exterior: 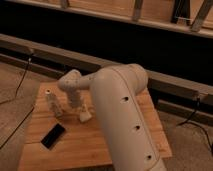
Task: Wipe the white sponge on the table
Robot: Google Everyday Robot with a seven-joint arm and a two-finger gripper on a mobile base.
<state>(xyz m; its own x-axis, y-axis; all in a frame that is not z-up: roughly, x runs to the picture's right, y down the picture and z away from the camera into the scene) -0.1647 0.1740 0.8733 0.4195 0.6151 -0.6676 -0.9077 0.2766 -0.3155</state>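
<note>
On the light-brown wooden counter (45, 155), the big pale arm (120, 115) reaches in from five o'clock, a black slab (53, 136) lies at seven, a clear bottle (53, 106) stands at nine, and the pincer (80, 106), its grip impossible to tell, sits near centre right at the white sponge (85, 117).

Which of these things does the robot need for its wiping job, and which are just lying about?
Needed: white sponge; table; tool, low over the table, at the sponge.
Lying about: clear bottle; black slab.
</note>
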